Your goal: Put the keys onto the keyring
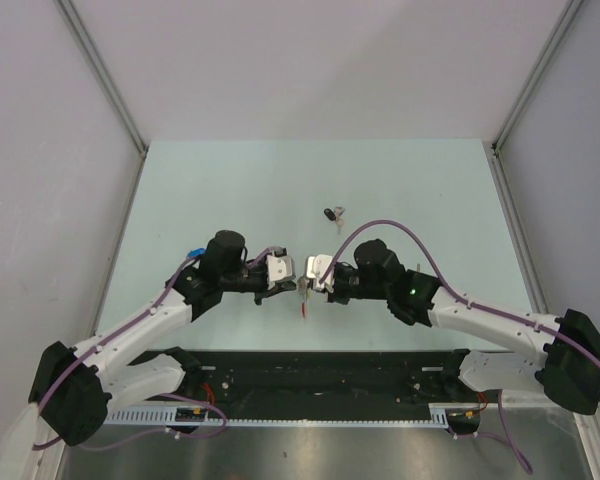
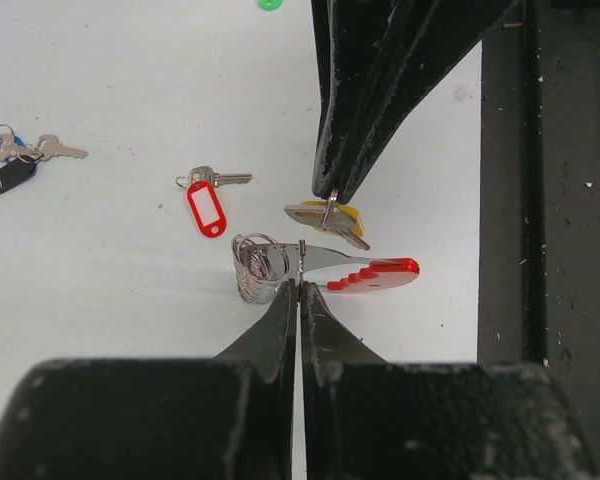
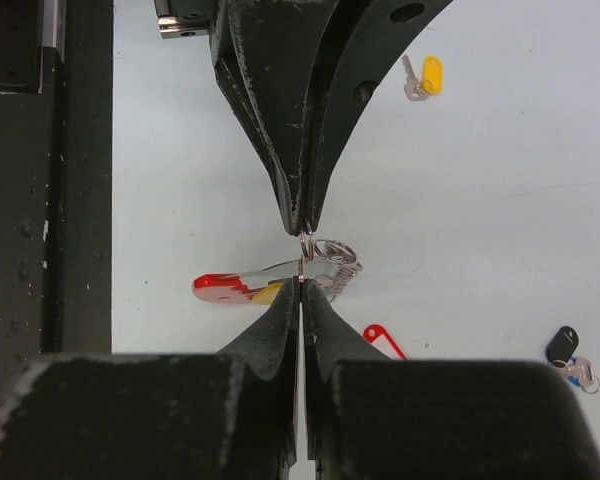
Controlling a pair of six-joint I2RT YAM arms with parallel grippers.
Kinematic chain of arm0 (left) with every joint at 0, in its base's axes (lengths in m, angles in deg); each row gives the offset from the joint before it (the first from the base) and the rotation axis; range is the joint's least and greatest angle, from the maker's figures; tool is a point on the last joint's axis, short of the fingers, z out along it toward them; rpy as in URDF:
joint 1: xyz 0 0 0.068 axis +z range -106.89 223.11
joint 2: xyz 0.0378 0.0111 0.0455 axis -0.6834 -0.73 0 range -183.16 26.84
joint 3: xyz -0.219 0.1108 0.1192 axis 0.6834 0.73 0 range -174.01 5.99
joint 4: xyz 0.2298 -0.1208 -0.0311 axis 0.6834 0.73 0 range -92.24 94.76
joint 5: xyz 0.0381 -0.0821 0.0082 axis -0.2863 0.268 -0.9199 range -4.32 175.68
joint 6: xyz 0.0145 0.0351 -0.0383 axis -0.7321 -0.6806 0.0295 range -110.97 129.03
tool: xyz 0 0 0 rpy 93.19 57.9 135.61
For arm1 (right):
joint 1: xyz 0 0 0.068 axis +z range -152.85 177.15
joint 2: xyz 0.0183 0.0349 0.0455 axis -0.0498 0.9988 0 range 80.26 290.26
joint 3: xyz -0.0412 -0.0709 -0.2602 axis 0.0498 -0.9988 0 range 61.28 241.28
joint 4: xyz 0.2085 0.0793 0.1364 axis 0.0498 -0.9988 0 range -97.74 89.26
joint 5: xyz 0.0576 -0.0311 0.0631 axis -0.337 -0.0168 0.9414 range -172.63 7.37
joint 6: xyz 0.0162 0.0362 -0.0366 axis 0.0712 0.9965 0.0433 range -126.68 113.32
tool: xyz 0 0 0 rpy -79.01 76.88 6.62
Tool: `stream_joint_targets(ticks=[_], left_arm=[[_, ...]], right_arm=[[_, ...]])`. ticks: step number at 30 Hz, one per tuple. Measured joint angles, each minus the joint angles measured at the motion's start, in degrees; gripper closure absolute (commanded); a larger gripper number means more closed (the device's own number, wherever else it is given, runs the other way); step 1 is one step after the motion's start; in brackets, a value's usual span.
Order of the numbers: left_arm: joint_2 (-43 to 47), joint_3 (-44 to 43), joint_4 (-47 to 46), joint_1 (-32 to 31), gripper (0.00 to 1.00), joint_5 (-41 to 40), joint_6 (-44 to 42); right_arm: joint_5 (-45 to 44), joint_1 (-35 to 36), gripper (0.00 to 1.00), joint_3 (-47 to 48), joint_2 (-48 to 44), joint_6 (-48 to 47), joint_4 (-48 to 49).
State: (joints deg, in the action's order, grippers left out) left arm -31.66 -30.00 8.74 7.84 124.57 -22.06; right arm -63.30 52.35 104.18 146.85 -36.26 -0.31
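Observation:
Both grippers meet tip to tip above the table's middle. My left gripper [image 2: 300, 284] [image 1: 291, 273] is shut on the thin wire of the keyring [image 2: 380, 272], whose red half and pale coiled half [image 2: 259, 266] hang level in front of it. My right gripper [image 3: 300, 283] [image 1: 309, 272] is shut on the small ring of the key with the yellow tag [image 2: 346, 221], held right beside the keyring [image 3: 220, 287]. The yellow tag [image 3: 271, 293] peeks out beside my right fingers. I cannot tell whether the key's ring is threaded on the keyring.
Loose keys lie on the table: a red-tagged one [image 2: 207, 208], a black-and-blue-tagged pair [image 2: 10, 170] [image 1: 332, 213], a green tag [image 2: 269, 4] and another yellow-tagged key [image 3: 425, 77]. The black rail [image 1: 320, 365] runs along the near edge.

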Motion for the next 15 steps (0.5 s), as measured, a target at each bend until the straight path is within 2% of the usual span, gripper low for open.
stream_joint_targets(ticks=[15], left_arm=[[0.02,0.02,-0.02,-0.09,1.00,0.04,-0.46]], right_arm=[[0.02,-0.02,1.00,0.96,2.36,-0.09,0.20]])
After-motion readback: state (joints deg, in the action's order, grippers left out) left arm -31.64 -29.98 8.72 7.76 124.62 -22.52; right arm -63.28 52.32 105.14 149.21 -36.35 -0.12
